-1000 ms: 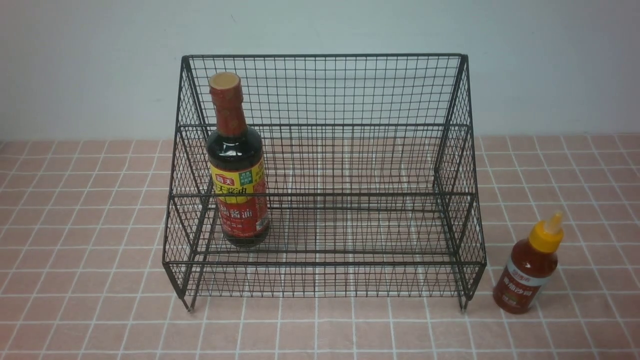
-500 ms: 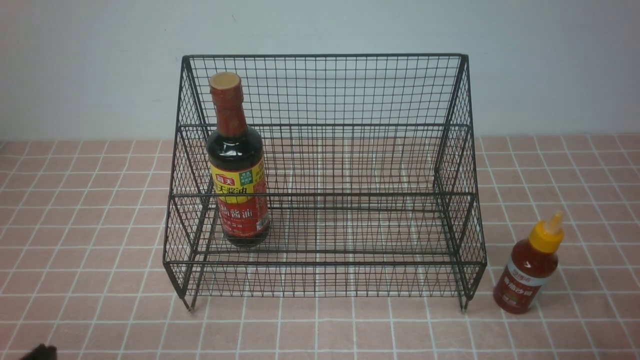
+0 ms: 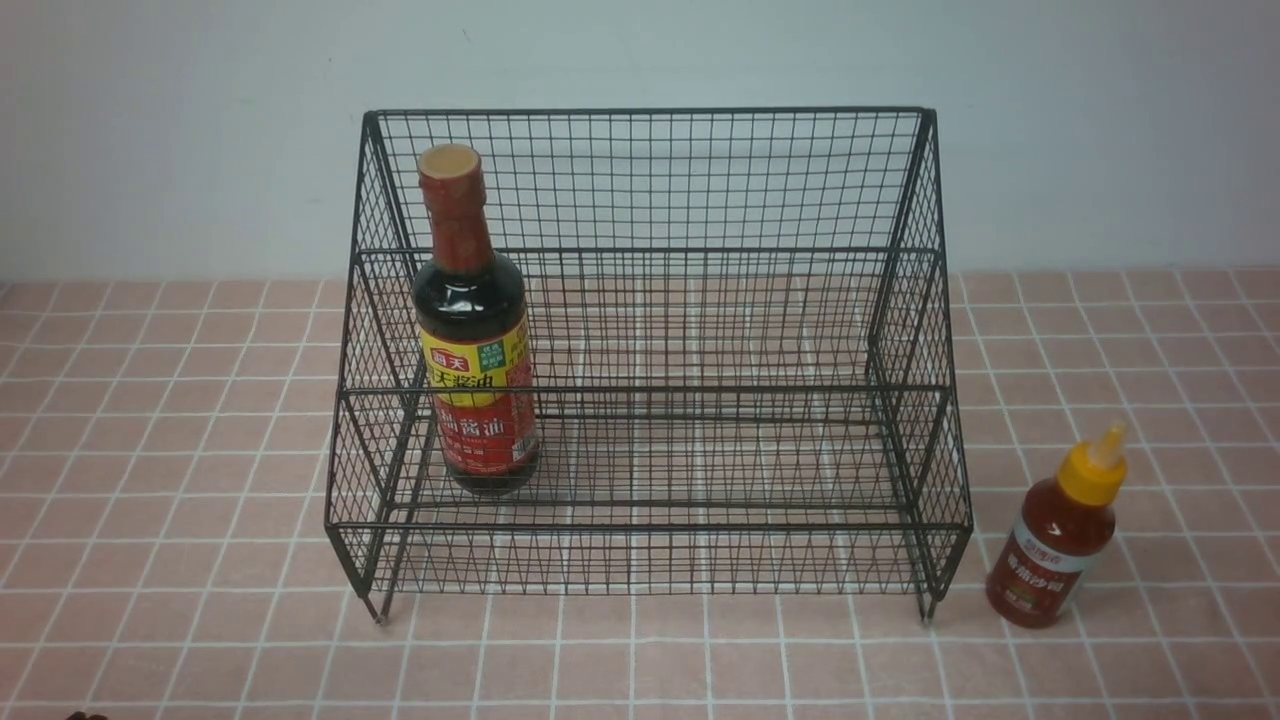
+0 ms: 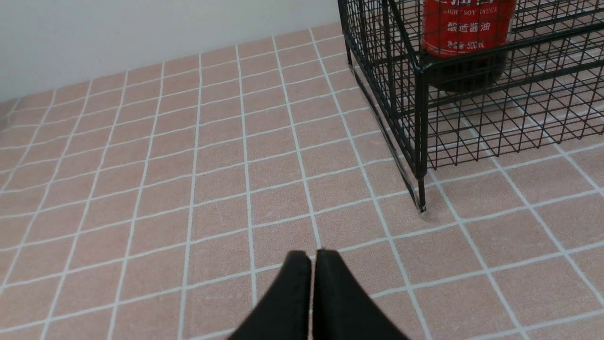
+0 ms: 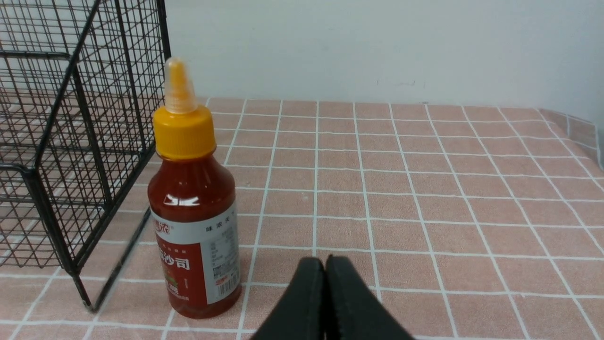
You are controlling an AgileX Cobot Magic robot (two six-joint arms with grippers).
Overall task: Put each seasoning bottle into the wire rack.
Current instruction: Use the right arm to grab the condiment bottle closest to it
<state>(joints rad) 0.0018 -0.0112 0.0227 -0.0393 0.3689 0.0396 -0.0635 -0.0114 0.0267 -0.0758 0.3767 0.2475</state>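
Black wire mesh forms the single rack (image 3: 700, 390), a two-tier stepped frame on short legs that stands mid-table on pink tiles with white grout (image 3: 180, 420), its back towards the table's far edge and the pale wall (image 3: 180, 130).

Two seasoning bottles are in view. One is inside the rack: the tall dark soy-sauce bottle (image 3: 475, 340) stands upright at the left end of the lower front tier. It has a red neck wrap and a red and yellow label with Chinese characters. The left wrist view shows "SOY SAUCE" and "500mL" in white on the red part of that label.

The other bottle is outside the rack. The short red sauce squeeze bottle (image 3: 1060, 540) stands upright on the tiles just beside the rack's front right corner, towards the table's right edge. It has a yellow nozzle cap. A white band and red panel on its label carry Chinese characters, with a barcode and small print too fine to read.

Two claws appear, each in its own wrist view. The left gripper (image 4: 313, 257) hangs over bare tiles near the rack's front left leg, fingers pressed together and empty. The right gripper (image 5: 325, 263) hangs near the squeeze bottle, likewise fully closed and gripping nothing.
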